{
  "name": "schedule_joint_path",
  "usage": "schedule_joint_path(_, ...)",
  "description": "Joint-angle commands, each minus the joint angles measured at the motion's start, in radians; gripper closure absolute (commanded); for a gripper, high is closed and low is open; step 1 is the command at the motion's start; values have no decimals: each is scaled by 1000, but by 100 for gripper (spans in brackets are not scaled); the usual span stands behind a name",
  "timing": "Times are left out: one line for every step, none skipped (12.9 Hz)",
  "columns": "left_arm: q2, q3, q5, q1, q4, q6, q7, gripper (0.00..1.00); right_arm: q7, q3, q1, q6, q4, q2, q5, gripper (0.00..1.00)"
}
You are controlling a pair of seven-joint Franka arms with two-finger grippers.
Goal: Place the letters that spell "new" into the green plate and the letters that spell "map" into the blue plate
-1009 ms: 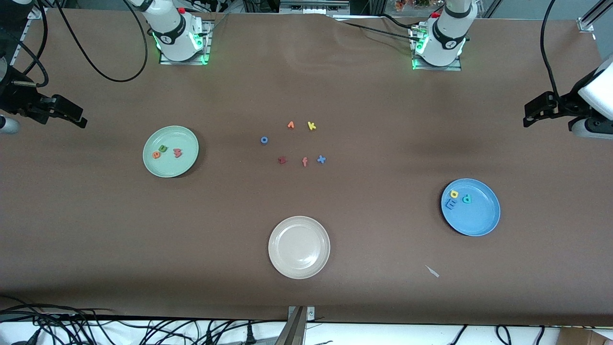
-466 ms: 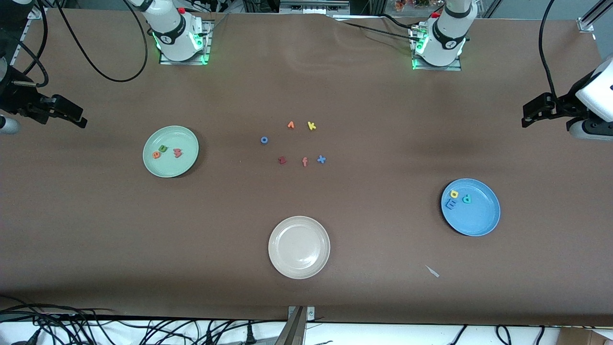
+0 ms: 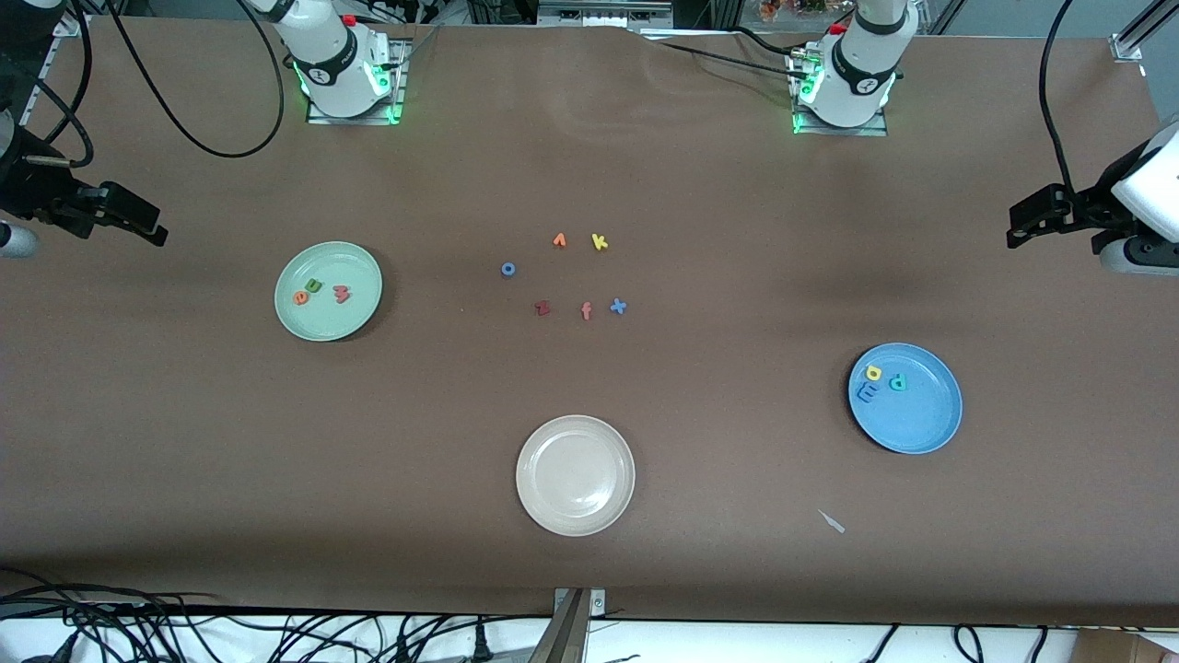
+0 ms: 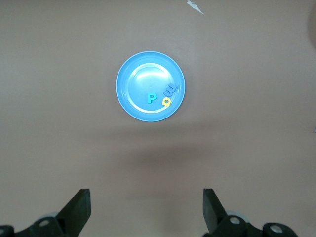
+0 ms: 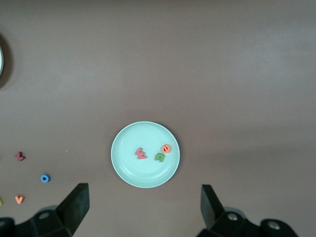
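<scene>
The left gripper (image 4: 145, 212) is held high with fingers spread apart, empty, over bare table beside the blue plate (image 4: 133, 101), in which the blue m (image 4: 171, 91), yellow a (image 4: 167, 101) and teal p (image 4: 151, 97) lie. The right gripper (image 5: 143, 210), likewise spread and empty, is raised beside the green plate (image 5: 128, 170), which holds the green n (image 5: 160, 157), orange e (image 5: 166, 148) and salmon-red w (image 5: 141, 153).

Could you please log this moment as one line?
green plate: n, e, w in | blue plate: m, a, p in | left gripper, right gripper: open, empty
</scene>
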Motion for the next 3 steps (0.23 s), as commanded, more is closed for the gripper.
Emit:
schedule_joint_path(-3,2,-29,-1,-2,-3,3,0,-5,6,-1,-14,5,-6,-6,0)
schedule_joint_path(-3,2,-28,-2,0,-3,3,0,-5,6,-1,-14,5,-6,-6,0)
schedule_joint_path(-3,2,-29,-2,0,-3,3,0,-5,6,-1,-14,5,-6,-6,0)
